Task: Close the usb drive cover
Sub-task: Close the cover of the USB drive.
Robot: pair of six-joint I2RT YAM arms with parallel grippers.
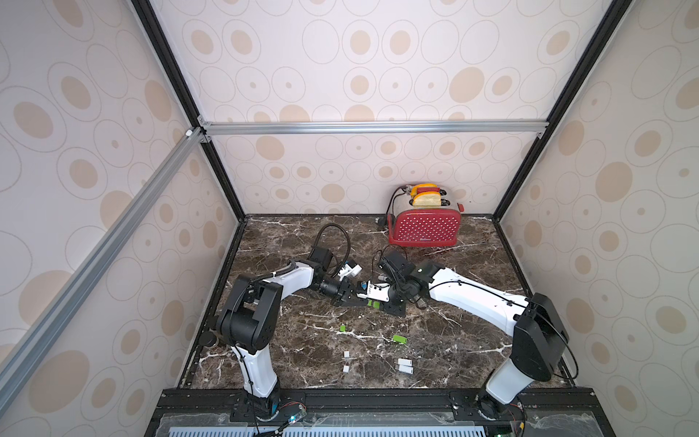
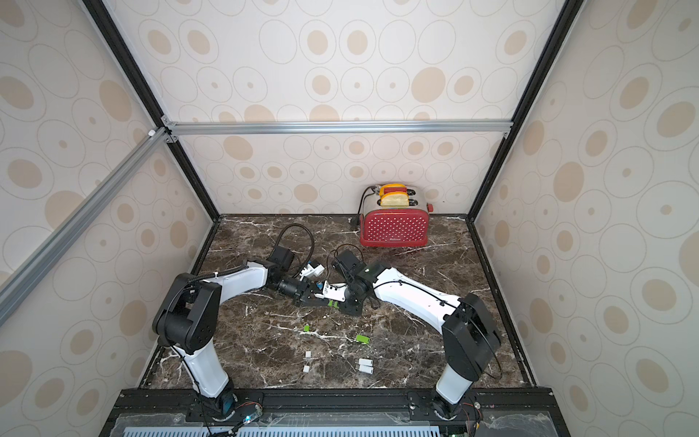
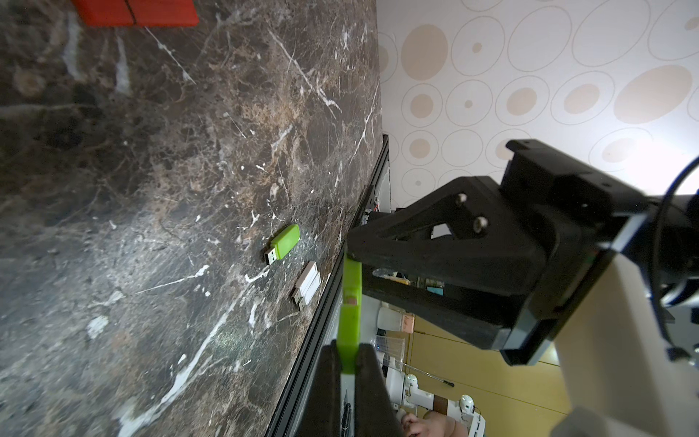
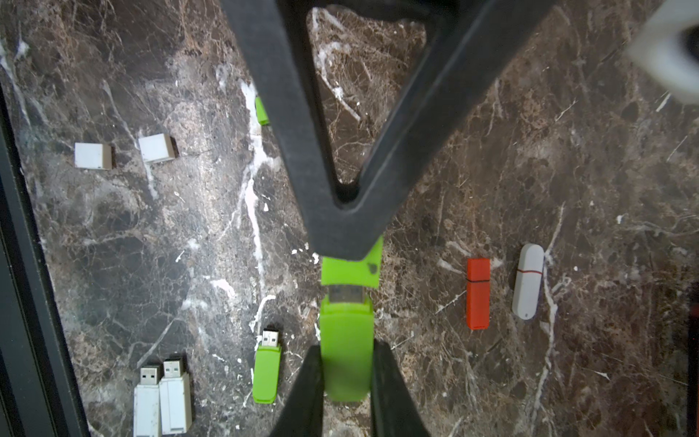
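Item: green USB drive (image 4: 346,329), smooth moulded plastic with rounded shoulders. You held it clear of the marble bench (image 4: 529,132) near its middle, the fingers of your right gripper (image 4: 347,355) clamped on its flat body, apparently so that the plug faced the cover squarely. Matching green cap (image 4: 350,272), pinched by the fingers of your left gripper (image 3: 348,355), which were closed nearly together on its thin sides and in line with the drive. A strip of bare metal plug showed between them, so the cover looked only part-seated. On the bench lay a second uncapped green drive (image 4: 266,369) and two boxy white caps (image 4: 92,155).
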